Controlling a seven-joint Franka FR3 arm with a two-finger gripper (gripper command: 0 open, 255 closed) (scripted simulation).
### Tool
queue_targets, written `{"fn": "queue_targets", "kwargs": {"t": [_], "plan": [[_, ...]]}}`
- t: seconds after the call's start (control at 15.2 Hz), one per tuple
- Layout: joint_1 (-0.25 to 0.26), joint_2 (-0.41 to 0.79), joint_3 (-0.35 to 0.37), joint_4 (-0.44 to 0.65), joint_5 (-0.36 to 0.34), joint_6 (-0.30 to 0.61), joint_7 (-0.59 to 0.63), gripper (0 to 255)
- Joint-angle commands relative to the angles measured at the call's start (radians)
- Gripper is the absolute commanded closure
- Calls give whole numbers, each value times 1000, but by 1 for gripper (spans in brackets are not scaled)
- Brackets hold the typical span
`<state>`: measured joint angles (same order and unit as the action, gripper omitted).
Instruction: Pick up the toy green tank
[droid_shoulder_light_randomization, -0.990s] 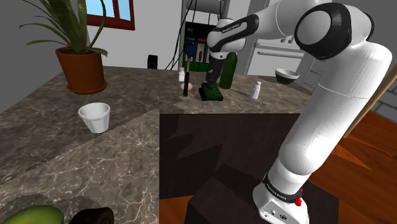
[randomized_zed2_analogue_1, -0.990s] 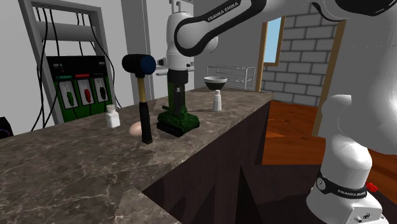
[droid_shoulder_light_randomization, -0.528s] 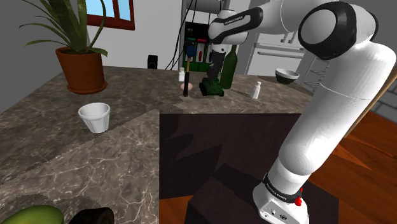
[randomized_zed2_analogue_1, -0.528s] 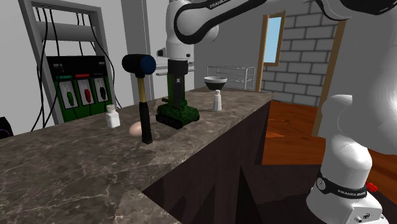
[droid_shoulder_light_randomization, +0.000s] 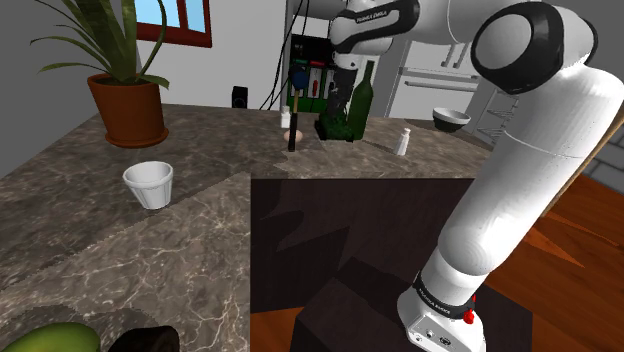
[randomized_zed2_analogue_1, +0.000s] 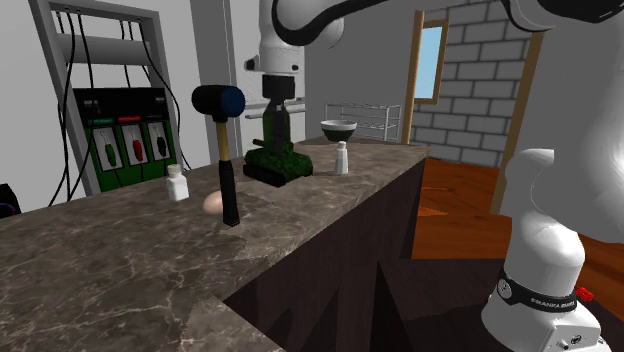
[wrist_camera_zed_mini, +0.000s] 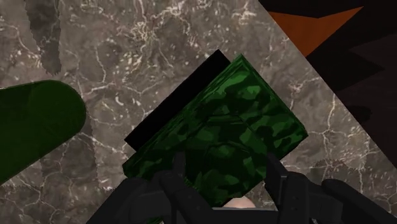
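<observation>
The toy green tank (droid_shoulder_light_randomization: 335, 123) has a camouflage pattern and black tracks. It hangs a little above the dark marble counter (droid_shoulder_light_randomization: 200, 230), clear of the surface. My gripper (droid_shoulder_light_randomization: 341, 102) comes down on it from above and is shut on its turret. The second exterior view has the tank (randomized_zed2_analogue_1: 277, 164) in the air under the gripper (randomized_zed2_analogue_1: 277, 138), just right of the hammer. In the wrist view the fingers (wrist_camera_zed_mini: 180, 186) clasp the tank (wrist_camera_zed_mini: 222, 130), and its hull hides the part they hold.
A black-headed hammer (randomized_zed2_analogue_1: 225, 150) stands upright close by, with an egg (randomized_zed2_analogue_1: 213, 202) and a small white bottle (randomized_zed2_analogue_1: 177, 183) beside it. A green bottle (droid_shoulder_light_randomization: 361, 105) stands just behind the tank. Another small white bottle (droid_shoulder_light_randomization: 402, 143), a bowl (droid_shoulder_light_randomization: 450, 118), a white cup (droid_shoulder_light_randomization: 149, 185) and a potted plant (droid_shoulder_light_randomization: 128, 105) share the counter.
The gripper has risen with the tank in it. The tank stood on the counter a second ago and now hangs above it.
</observation>
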<state>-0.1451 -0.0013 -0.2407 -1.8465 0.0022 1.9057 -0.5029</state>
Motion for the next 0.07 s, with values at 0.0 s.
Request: {"fn": "queue_targets", "kwargs": {"t": [0.0], "plan": [[0,-3,0,4,-1,-6,1,255]]}}
